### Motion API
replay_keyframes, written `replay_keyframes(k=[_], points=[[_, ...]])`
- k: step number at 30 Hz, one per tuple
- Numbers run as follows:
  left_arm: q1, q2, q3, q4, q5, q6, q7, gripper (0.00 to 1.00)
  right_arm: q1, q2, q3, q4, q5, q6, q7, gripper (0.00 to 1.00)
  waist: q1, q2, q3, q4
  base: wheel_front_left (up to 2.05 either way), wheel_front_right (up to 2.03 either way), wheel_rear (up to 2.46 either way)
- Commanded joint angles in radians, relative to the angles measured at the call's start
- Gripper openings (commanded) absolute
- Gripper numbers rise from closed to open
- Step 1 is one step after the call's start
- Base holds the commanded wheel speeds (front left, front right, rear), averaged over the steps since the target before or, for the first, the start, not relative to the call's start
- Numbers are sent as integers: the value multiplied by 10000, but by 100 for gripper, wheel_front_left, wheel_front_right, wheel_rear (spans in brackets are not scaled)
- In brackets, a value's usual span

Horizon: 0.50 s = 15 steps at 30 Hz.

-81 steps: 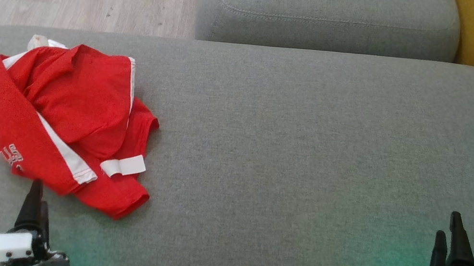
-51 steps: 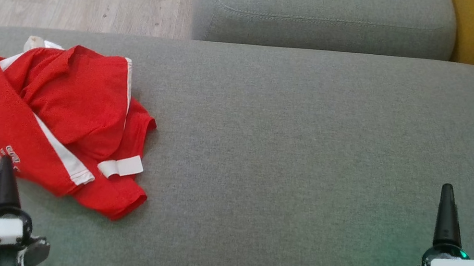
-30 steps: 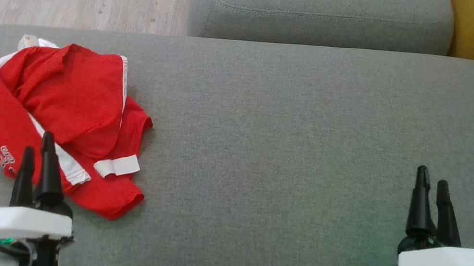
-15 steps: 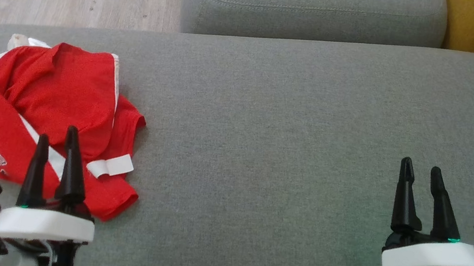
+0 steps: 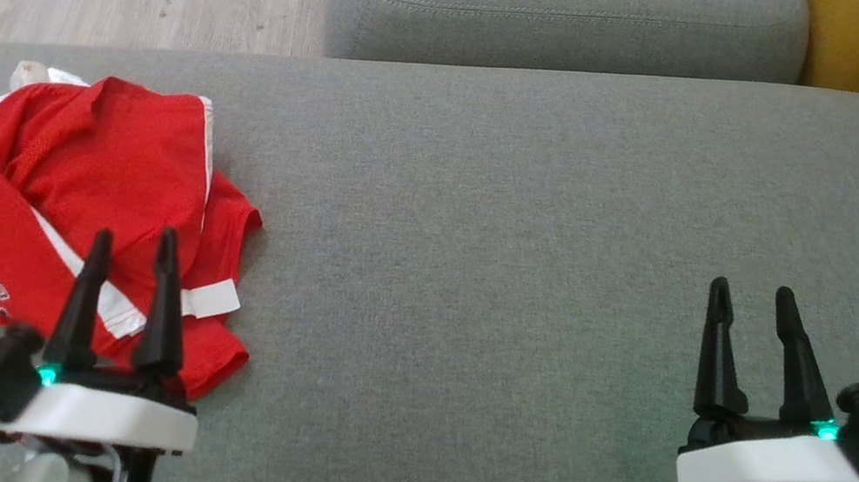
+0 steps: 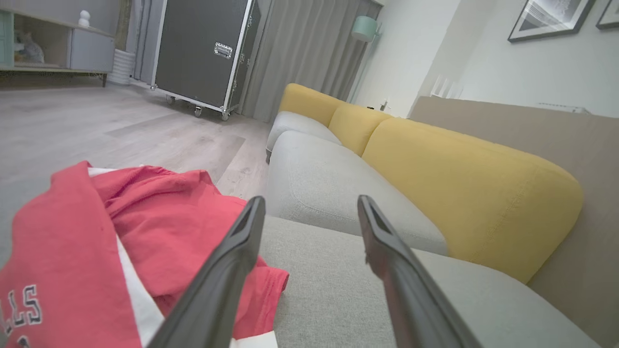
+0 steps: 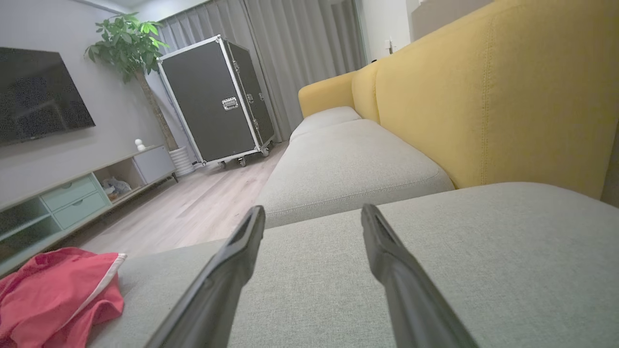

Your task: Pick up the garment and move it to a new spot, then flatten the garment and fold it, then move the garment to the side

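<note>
Garment on cushion's left

The grey fabric seat cushion in front of me carries one thing: a crumpled red garment with white stripes. It lies bunched on the cushion's left part, near the far edge.

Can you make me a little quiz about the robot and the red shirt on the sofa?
1. True or false: the left gripper has its fingers shut on the red shirt.
2. Which is closer to the shirt? A) left gripper B) right gripper
3. Fill in: the shirt lies crumpled on a grey ____.

Key: 1 false, the fingers are open; 2 A; 3 sofa.
</note>
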<state>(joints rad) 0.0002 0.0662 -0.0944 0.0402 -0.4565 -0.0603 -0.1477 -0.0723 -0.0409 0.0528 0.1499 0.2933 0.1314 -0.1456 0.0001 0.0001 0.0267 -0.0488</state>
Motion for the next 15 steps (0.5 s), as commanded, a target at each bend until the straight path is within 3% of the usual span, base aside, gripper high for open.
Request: replay_keyframes(k=[1, 15], points=[[-296, 212, 116, -443, 457, 116, -140, 100, -564, -76, 231, -381, -450, -5, -165, 100, -1, -1, 1, -6, 0, 0, 0], [-362, 904, -809, 127, 2821, 1119, -525, 100, -750, -83, 661, -384, -2962, -6, -549, 100, -1, -1, 3, -111, 0, 0, 0]])
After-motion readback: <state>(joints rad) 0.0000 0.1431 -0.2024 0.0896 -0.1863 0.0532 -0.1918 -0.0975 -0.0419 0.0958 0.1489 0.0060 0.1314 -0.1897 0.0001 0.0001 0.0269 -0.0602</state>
